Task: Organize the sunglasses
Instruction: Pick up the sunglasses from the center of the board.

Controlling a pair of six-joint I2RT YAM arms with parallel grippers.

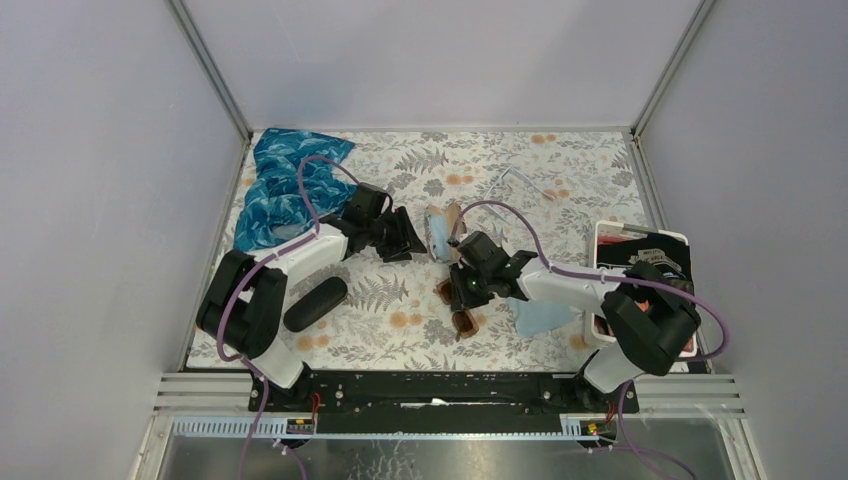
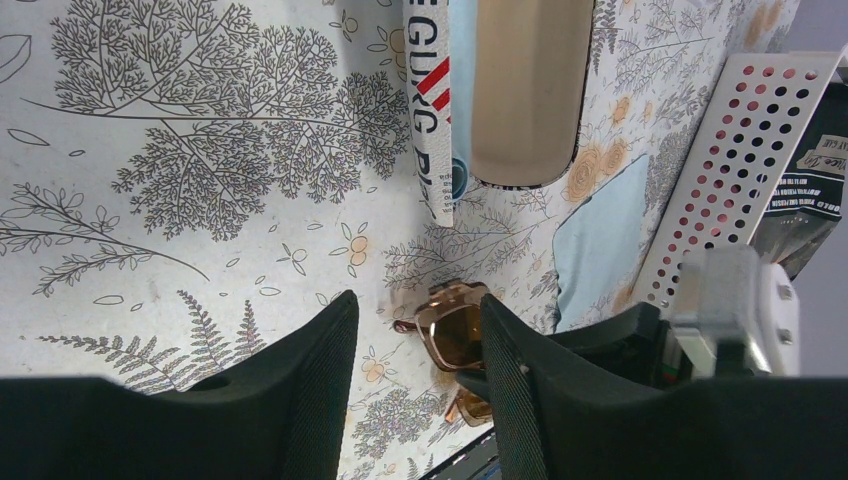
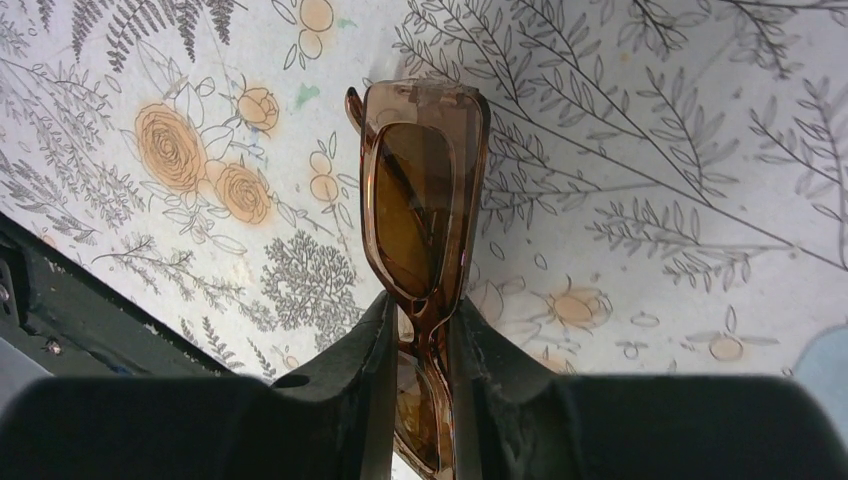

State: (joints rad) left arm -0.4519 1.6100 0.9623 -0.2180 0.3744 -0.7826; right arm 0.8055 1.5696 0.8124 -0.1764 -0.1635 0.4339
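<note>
The sunglasses (image 3: pixel 420 200) have brown translucent frames and brown-tinted squarish lenses, and they are folded. My right gripper (image 3: pixel 420 335) is shut on them at the bridge and holds them edge-on just above the floral table. In the top view the sunglasses (image 1: pixel 463 322) stick out from the right gripper (image 1: pixel 462 292) near the table's middle front. My left gripper (image 1: pixel 408 238) is open and empty, a little behind and to the left. Its wrist view shows the sunglasses (image 2: pixel 455 330) on the far side of the gap between its fingers (image 2: pixel 320 370).
A black oval case (image 1: pixel 315 303) lies front left. An open tan-lined case (image 1: pixel 440 230) lies between the grippers. A blue patterned cloth (image 1: pixel 285 185) is back left and a light-blue cloth (image 1: pixel 545 315) front right. Clear glasses (image 1: pixel 520 180) are at the back. A white tray (image 1: pixel 610 232) stands at the right.
</note>
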